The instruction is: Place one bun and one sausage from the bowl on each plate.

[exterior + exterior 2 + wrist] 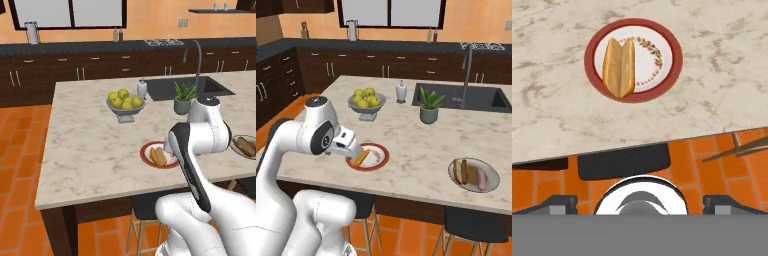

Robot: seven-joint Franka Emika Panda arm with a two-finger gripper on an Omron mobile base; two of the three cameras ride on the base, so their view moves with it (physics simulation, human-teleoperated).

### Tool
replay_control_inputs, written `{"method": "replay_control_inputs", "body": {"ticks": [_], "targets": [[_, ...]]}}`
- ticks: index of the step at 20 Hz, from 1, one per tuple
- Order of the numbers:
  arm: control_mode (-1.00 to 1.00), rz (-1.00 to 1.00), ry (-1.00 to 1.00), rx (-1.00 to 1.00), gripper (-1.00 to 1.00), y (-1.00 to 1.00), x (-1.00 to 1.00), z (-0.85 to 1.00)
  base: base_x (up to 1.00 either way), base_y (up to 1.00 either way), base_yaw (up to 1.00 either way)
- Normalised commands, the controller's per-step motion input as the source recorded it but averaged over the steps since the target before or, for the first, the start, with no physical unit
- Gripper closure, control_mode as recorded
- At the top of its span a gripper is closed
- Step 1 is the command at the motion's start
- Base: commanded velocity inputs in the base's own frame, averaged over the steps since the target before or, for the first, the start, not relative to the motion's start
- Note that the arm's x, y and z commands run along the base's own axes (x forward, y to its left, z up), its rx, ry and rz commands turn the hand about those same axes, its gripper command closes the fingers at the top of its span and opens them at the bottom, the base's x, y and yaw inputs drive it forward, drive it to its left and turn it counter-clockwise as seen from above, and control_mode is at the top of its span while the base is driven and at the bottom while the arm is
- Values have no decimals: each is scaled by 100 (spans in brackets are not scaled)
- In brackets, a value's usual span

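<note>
With the gripper [640, 202] spread wide and empty, one bun [619, 67] is seen on the red-rimmed plate [671, 60] at upper centre; the sausage could be knocked from the bowl [493, 176] off to the right by a careless approach.

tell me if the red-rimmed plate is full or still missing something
Missing its sausage. The red-rimmed plate holds just one bun, lying flat on its left half in the hand view; the rest of the plate is bare.
</note>
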Motion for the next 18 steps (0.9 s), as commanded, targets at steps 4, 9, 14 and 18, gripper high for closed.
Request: {"method": "replay_control_inputs", "body": {"ticks": [4, 9, 14, 18], "targets": [[100, 0, 0, 0, -100, 0, 0, 0, -84, -49, 0], [100, 0, 0, 0, -100, 0, 0, 0, -20, -99, 0], [100, 0, 0, 0, -100, 0, 0, 0, 0, -100, 0], [100, 0, 0, 0, -100, 0, 0, 0, 0, -100, 0]]}}
